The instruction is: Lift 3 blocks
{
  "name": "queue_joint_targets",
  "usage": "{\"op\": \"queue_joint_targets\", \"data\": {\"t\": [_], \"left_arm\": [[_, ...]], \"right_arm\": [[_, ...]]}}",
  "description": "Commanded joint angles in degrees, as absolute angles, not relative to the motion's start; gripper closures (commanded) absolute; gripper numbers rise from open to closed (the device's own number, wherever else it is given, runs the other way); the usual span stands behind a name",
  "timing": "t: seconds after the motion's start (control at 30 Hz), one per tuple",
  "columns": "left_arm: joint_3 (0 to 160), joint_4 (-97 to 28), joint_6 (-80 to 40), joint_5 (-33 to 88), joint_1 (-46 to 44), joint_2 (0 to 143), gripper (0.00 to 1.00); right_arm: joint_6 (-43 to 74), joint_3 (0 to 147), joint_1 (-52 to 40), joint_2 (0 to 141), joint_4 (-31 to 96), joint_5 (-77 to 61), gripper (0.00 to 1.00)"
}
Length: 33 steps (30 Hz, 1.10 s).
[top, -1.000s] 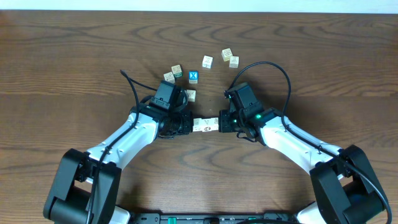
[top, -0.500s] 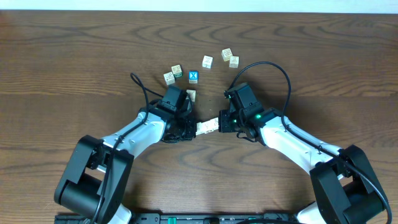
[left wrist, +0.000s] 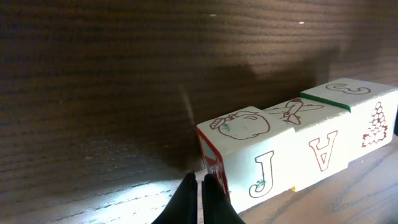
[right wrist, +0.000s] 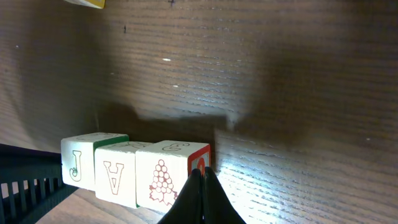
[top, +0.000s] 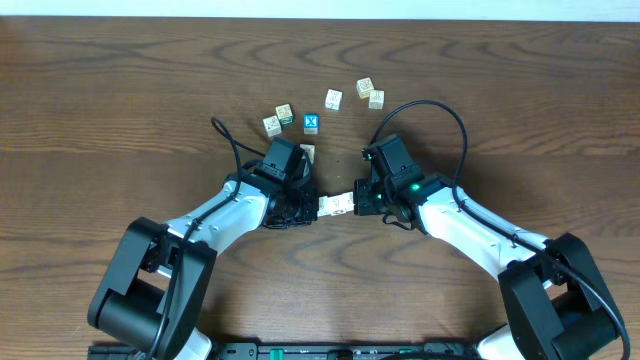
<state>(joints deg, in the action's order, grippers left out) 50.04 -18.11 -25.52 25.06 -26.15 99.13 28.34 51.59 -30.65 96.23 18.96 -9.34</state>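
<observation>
Three cream blocks stand end to end in a short row (top: 336, 205) between my two arms. In the left wrist view they show a J (left wrist: 264, 176), an A (left wrist: 324, 149) and a grape cluster (left wrist: 375, 121). My left gripper (left wrist: 200, 180) is shut, and its tips press against the red-edged end face of the J block. My right gripper (right wrist: 203, 175) is also shut, with its tips against the red end face of the grape block (right wrist: 163, 178). Nothing sits between either pair of fingers. I cannot tell whether the row is off the table.
Several loose cubes lie behind the arms: a blue cube with a white X (top: 311, 123), cream ones at the back left (top: 272, 125) and back right (top: 376, 99), and one beside the left wrist (top: 307, 153). A black cable loops over each arm.
The left arm has swung inward and its tip has come down a little. The row of blocks now looks shorter and slightly tilted. The right arm has stayed put.
</observation>
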Motion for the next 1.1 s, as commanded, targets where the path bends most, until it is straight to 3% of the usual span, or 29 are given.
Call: {"op": "queue_joint_targets", "data": {"t": [0.0,1.07], "left_arm": [[50.78,-16.19,-25.61,30.81,-27.90,98.87,0.93],[50.78,-16.43,-25.61,30.79,-27.90,98.87,0.93]], "right_arm": [[27.57,52.51,-33.87,96.73,18.70,-18.20,0.99],[27.55,50.81,-34.24,96.77,19.35,-11.60,0.99]]}}
